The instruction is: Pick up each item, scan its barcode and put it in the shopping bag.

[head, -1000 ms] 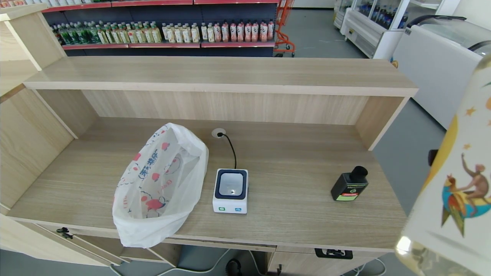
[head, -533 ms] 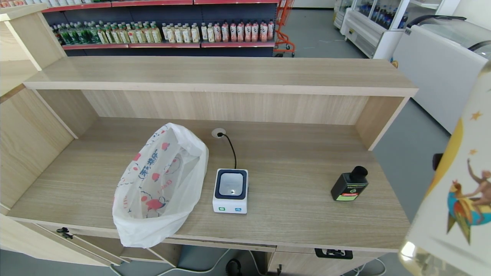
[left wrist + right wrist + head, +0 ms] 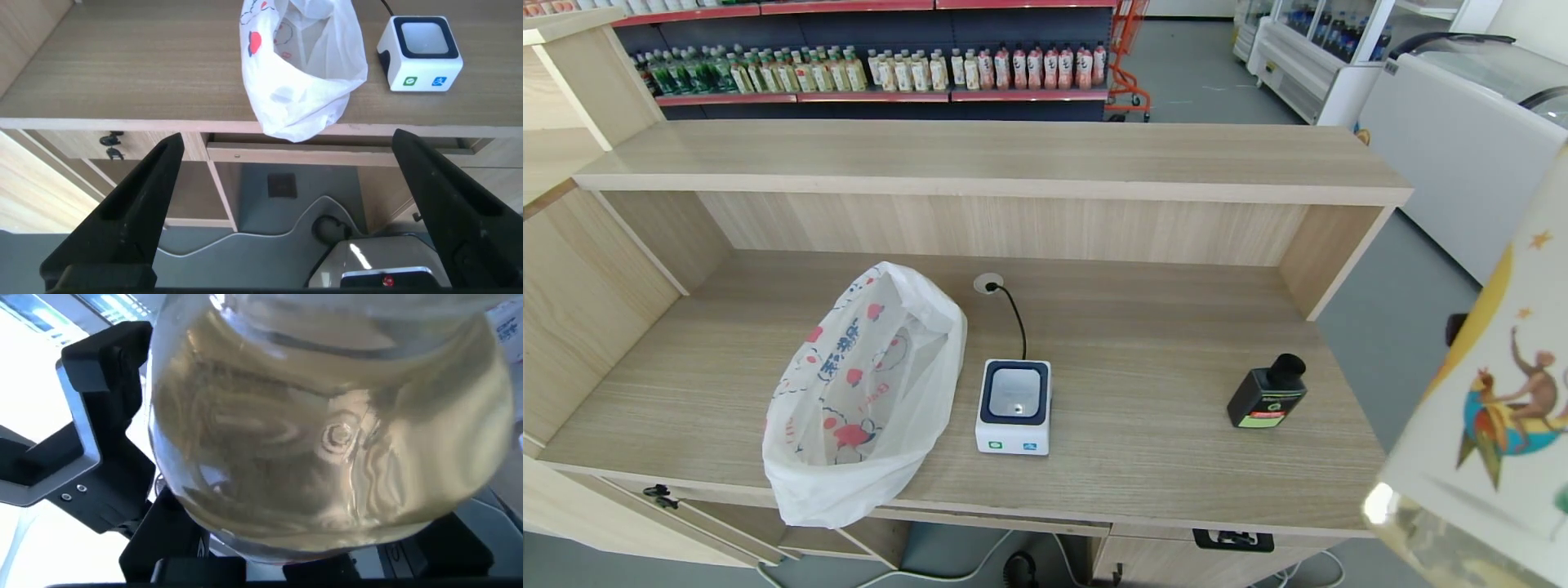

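Head view, left to right: a white shopping bag (image 3: 862,392), printed in red and blue, is seen slumped open on the bench (image 3: 1143,343), ahead of the left pincer (image 3: 290,220). That pincer's fingers are spread wide apart with nothing between them. A white scanner (image 3: 1014,406) is set just beside the bag. A small dark bottle (image 3: 1267,392) with a black cap is placed toward the right pincer's side. A clear bottle (image 3: 1494,408) of pale yellow liquid, labelled with cartoon figures, is clamped in the right pincer (image 3: 319,449), clear of the bench.
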`<state>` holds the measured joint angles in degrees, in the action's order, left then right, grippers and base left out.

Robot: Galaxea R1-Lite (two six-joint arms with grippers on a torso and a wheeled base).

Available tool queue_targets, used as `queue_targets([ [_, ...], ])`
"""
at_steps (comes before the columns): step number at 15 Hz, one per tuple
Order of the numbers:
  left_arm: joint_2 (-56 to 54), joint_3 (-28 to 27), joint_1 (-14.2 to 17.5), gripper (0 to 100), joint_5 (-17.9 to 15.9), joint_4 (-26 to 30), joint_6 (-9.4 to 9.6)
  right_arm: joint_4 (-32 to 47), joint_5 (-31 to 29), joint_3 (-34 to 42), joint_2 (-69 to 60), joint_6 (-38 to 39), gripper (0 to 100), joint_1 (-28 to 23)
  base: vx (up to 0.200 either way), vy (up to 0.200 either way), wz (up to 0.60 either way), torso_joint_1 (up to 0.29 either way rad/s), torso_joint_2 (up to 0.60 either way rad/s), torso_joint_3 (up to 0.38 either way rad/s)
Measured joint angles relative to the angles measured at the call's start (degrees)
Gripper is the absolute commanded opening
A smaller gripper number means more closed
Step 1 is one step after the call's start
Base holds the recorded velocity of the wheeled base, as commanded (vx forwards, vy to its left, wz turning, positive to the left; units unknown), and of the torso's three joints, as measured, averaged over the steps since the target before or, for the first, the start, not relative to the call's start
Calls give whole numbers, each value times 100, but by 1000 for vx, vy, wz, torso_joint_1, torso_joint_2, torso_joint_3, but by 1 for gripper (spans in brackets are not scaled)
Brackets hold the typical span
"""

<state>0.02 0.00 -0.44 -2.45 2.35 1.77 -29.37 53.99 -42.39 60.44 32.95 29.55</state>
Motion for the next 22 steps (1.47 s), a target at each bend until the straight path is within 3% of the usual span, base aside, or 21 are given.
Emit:
queue_targets([
  [3, 0, 0, 0, 100, -1, 2, 0, 79, -366, 295, 226, -2370, 0, -996, 0, 0, 0, 0, 0, 0],
  [6, 0, 0, 0, 100, -1, 2, -2, 373, -1629, 798, 568, -5096, 0, -1748, 0, 0, 0, 0, 0, 0],
  [7, 0, 0, 0, 100, -1, 2, -2, 446, -1849, 981, 653, -5577, 0, -1829, 0, 0, 0, 0, 0, 0],
  [13, 0, 0, 0, 100, 0, 0, 0, -328, -2753, 1517, 944, -7078, 0, -1751, 0, 0, 0, 0, 0, 0],
  [15, 0, 0, 0, 100, -1, 2, 0, -347, -2770, 1679, 984, -7702, 0, -1740, 0, 0, 0, 0, 0, 0],
  [22, 0, 0, 0, 100, -1, 2, 0, -375, -2816, 1428, 1323, -8503, 0, -1647, 0, 0, 0, 0, 0, 0],
])
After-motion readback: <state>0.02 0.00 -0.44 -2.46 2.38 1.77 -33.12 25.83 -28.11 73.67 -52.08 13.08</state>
